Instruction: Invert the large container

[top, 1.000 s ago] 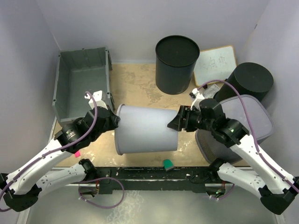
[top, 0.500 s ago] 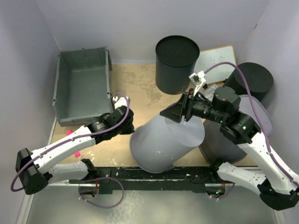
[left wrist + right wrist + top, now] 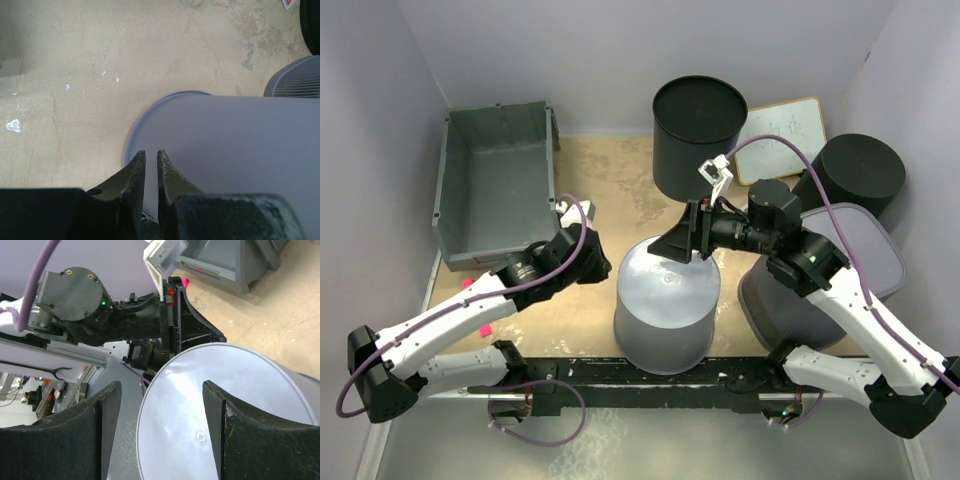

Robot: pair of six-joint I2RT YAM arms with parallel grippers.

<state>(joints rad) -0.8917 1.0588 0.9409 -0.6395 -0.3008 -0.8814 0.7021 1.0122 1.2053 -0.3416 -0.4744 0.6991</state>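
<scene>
The large container [image 3: 495, 195], a dark grey rectangular crate, stands open side up at the back left, and neither gripper touches it. One corner of the crate [image 3: 235, 260] shows in the right wrist view. A round light grey bin [image 3: 665, 300] stands bottom up in the middle. My left gripper [image 3: 604, 268] is just left of it. Its jaws are a thin slit apart with nothing between them [image 3: 149, 152], and the bin's wall [image 3: 225, 135] is beyond them. My right gripper [image 3: 682, 245] hangs open over the far edge of the bin's flat bottom [image 3: 220, 405], fingers wide [image 3: 160, 385].
Two black round bins [image 3: 698, 135] [image 3: 855, 170] stand at the back. A grey mesh basket [image 3: 840, 275] [image 3: 297, 80] sits just right of the light bin. A small whiteboard [image 3: 782, 135] leans at the back right. A green piece [image 3: 678, 350] lay by the front rail, where the light bin now stands. Walls close in on three sides.
The light grey bin went from lying on its side, through a tilt, to standing bottom up. My left gripper moved a little right and down. My right gripper swung up over its bottom.
</scene>
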